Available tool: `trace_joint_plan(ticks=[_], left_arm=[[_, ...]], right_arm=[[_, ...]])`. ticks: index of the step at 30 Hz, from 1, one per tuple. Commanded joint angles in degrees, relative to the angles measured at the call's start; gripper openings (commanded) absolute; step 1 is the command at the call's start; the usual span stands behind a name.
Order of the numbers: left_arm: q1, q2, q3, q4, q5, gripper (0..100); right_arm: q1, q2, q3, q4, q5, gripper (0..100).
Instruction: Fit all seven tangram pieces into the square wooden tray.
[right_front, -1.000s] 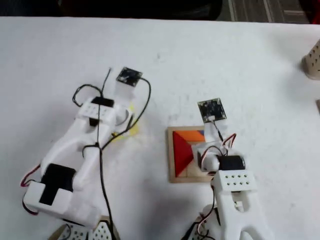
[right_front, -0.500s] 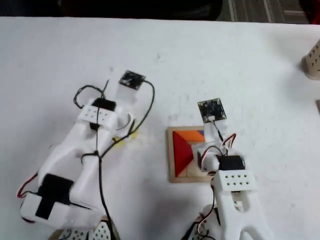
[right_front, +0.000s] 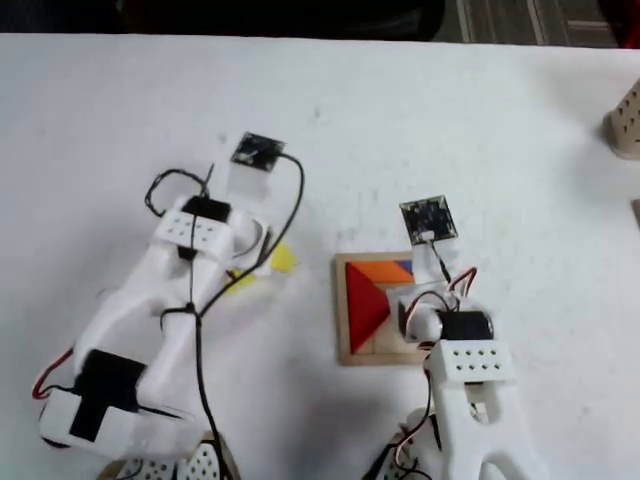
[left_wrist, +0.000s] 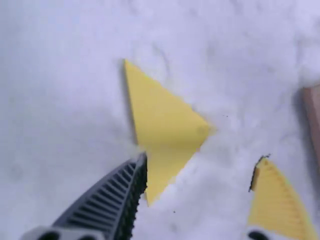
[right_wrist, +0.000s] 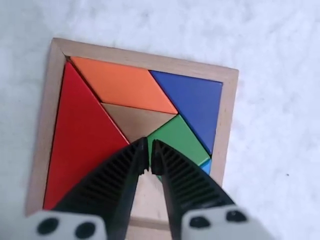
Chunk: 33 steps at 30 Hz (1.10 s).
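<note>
A yellow triangle (left_wrist: 160, 130) lies flat on the white table, left of the tray, and is seen from above as a yellow triangle (right_front: 283, 258). My left gripper (left_wrist: 200, 167) is open low over it, with the grey finger (left_wrist: 120, 195) tip touching one edge of the piece. The square wooden tray (right_wrist: 145, 56) holds a red triangle (right_wrist: 82, 135), an orange parallelogram (right_wrist: 122, 85), a blue triangle (right_wrist: 195, 102) and a green square (right_wrist: 177, 142), around a wood-coloured triangular patch. My right gripper (right_wrist: 150, 146) is shut above the tray's middle, holding nothing.
The tray (right_front: 341, 310) sits just in front of the right arm's base. A pale perforated object (right_front: 625, 125) stands at the table's far right edge. Black cables (right_front: 290, 215) loop around the left arm. The tray's edge (left_wrist: 312, 120) is close to the yellow triangle.
The left arm has shifted a little, and the yellow triangle now pokes out to the right of its gripper. The right arm has barely moved.
</note>
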Motion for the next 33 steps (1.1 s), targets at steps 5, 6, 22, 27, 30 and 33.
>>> trace_joint_plan(ticks=[5,6,22,27,30,33], left_arm=[[-2.95,10.24,-5.8,-1.67,-2.46,36],[-2.86,11.74,-6.42,-1.67,-2.46,36],[-1.89,21.85,-17.67,3.69,2.9,35],[-1.89,22.46,-17.67,3.69,2.46,27],[-1.89,22.46,-17.76,3.69,2.46,14],[-1.89,22.37,-17.67,4.4,2.46,10]], right_arm=[[0.22,-1.63,-0.44,-0.75,0.44,1.8],[0.22,-1.63,-0.44,-0.75,0.44,1.8],[0.13,-1.63,-0.44,-0.75,0.44,1.8],[0.13,-1.63,-0.44,-0.75,0.44,1.8],[0.13,-1.63,-0.44,-0.75,0.44,1.8],[0.13,-1.63,-0.44,-0.75,0.44,1.8]])
